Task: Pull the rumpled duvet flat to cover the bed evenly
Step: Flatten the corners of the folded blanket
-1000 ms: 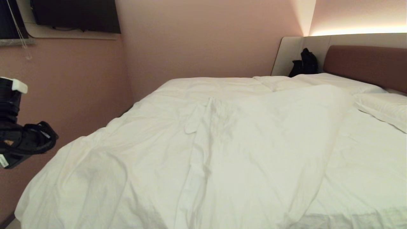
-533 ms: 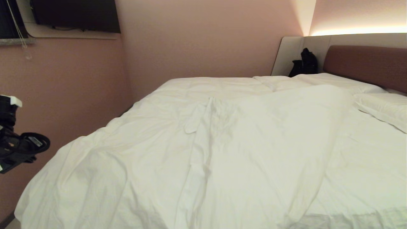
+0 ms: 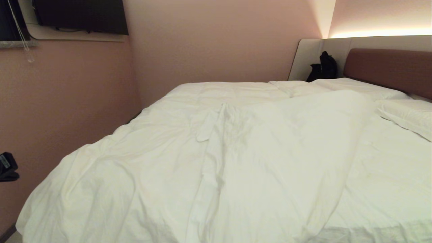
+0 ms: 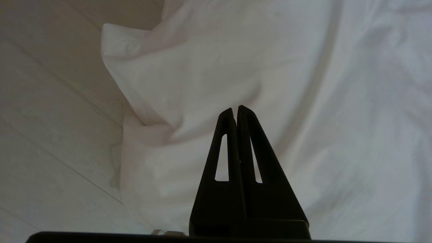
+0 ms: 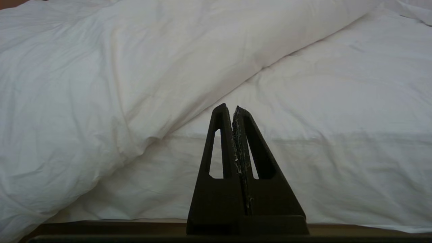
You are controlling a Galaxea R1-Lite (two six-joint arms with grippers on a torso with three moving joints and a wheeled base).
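Your left hand (image 4: 235, 109): fingers pressed together, empty, poised above duvet (image 3: 209, 162) corner hanging off bed (image 3: 388, 189) edge over pale floor (image 4: 50, 118). Your right hand (image 5: 233, 108): fingers pinched together, holding nothing, facing bed side. Duvet bunched over left and middle of bed, folded ridge running diagonally; sheet bare at right. Pillow (image 3: 405, 114) near headboard (image 3: 388, 69).

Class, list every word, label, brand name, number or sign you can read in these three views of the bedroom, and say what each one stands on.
No text can be read in any view.
Small white label on the black left arm part at the head view's left edge: too small to read.
Puffy white duvet, white pillows, reddish-brown headboard and dark wall-mounted screen: no markings visible.
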